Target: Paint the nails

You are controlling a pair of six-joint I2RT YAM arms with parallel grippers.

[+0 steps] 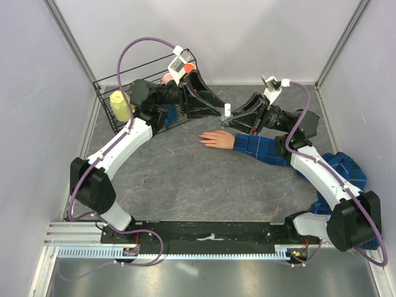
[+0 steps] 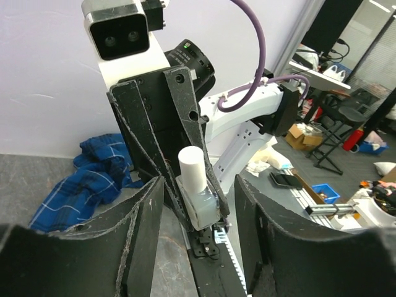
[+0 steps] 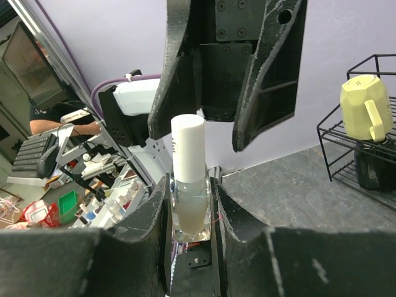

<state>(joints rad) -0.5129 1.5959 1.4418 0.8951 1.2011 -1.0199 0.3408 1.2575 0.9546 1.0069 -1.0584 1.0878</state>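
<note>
My right gripper point(image 1: 235, 119) is shut on a small clear bottle point(image 3: 189, 192) with a white cap point(image 1: 228, 110) and holds it upright above the table. My left gripper point(image 1: 214, 110) is open, facing it. Its fingers stand on either side of the bottle point(image 2: 199, 195) in the left wrist view and hang just behind the cap in the right wrist view, not gripping it. The peach-pink fake hand point(image 1: 216, 140) lies flat on the table below both grippers, ending a blue plaid sleeve point(image 1: 266, 148). Its nails point(image 1: 202, 140) point left and are too small to make out.
A black wire rack point(image 1: 105, 99) stands at the back left with a yellow mug point(image 1: 120, 105) in it; both show in the right wrist view, mug point(image 3: 362, 108). The rest of the plaid shirt point(image 1: 343, 170) is bunched at the right by the right arm.
</note>
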